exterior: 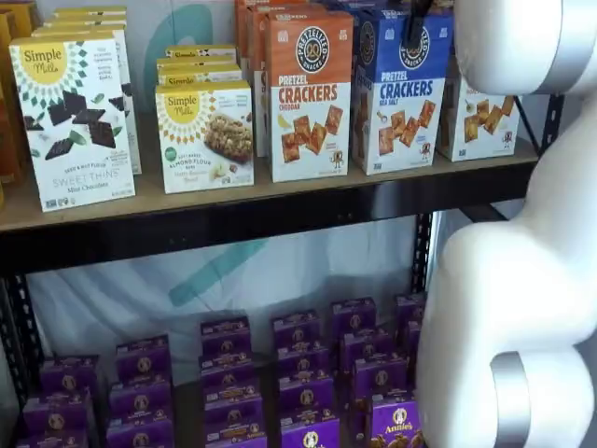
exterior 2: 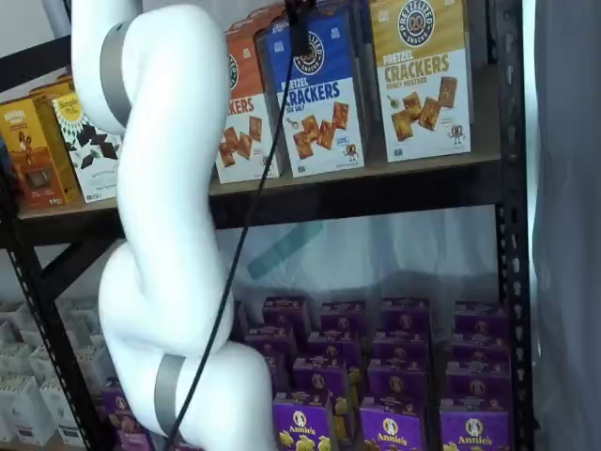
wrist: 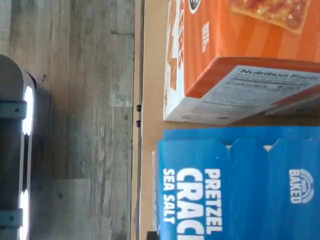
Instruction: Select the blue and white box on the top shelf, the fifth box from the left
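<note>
The gripper is hanging at the blue and white box's twelve o'clock; jaw state cannot be told, and grasping and lifting are remaining.

Bright, even light fills both shelf views, with soft glare on the glossy white robot arm. The long tan wood-board top shelf casts shade over the purple boxes below. The wrist view is soft, and its blue cardboard box lettering is slightly blurred.
</note>
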`<control>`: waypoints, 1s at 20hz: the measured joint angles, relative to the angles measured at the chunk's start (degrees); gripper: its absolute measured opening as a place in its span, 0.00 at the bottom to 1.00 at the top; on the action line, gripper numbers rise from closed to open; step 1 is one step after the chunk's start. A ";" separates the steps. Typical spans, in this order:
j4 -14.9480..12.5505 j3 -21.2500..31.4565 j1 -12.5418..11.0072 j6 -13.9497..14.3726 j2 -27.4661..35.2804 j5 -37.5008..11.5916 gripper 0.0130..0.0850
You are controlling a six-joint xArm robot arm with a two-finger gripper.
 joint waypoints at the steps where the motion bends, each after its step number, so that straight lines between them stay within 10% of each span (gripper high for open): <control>1: 0.10 0.02 -0.02 0.03 -0.13 0.11 0.72; 20: 1.20 9.48 -0.88 -0.13 -10.71 2.68 0.72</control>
